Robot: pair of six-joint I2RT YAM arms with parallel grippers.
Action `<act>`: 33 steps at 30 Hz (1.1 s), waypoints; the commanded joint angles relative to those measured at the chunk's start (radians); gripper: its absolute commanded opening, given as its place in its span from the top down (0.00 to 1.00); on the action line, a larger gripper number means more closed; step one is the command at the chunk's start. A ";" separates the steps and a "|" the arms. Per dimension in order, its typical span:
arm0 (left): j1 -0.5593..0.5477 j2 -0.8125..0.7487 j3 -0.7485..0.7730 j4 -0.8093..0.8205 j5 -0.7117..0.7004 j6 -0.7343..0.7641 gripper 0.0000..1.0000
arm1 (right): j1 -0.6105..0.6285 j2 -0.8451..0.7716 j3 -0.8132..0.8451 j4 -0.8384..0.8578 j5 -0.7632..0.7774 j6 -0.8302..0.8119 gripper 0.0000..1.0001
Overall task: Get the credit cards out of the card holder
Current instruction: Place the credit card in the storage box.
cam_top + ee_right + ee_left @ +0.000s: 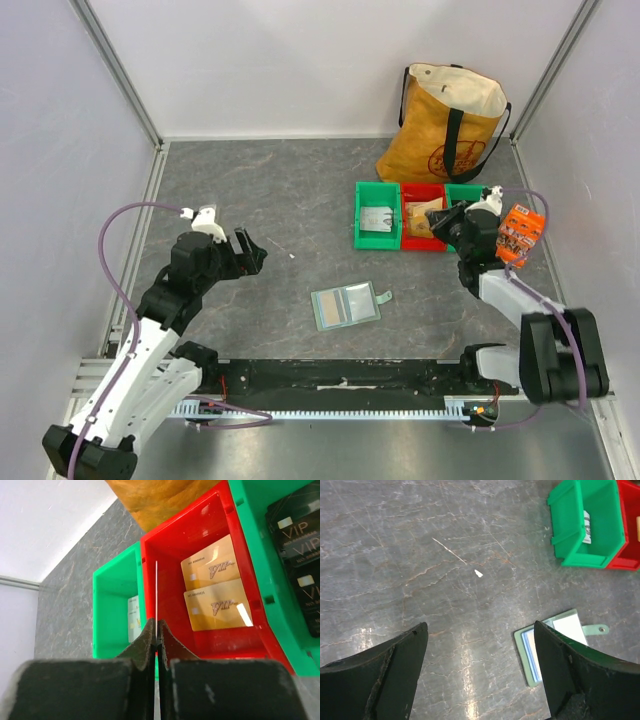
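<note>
Counter [280, 190]: the card holder [346, 306] lies open at the middle of the near edge. The red bin [172, 580], toward the far right corner, contains two gold credit cards [217, 605]. The right tool [156, 626] pinches a thin card [156, 590] edge-on above it; next, open the jaws to drop it. The left tool [480, 630] stands wide, empty.

Grey marbled surface [270, 190]; pale-green card holder [346, 306], blue-grey inside. Red bin [170, 545] holds gold credit cards [212, 587]; right green bin [252, 535] black ones, seemingly gold-lettered. Bag [430, 150] mustard, cream-lined.
</note>
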 commanded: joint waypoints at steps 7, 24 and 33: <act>0.134 -0.005 -0.010 0.044 0.204 0.048 0.09 | 0.026 0.356 0.178 0.271 0.027 0.061 1.00; 0.149 0.019 -0.018 0.052 0.234 0.043 0.11 | 0.054 0.298 0.192 -0.070 0.170 -0.112 0.55; 0.149 0.051 -0.021 0.052 0.264 0.041 0.11 | 0.069 0.000 0.180 -0.324 0.196 -0.302 0.30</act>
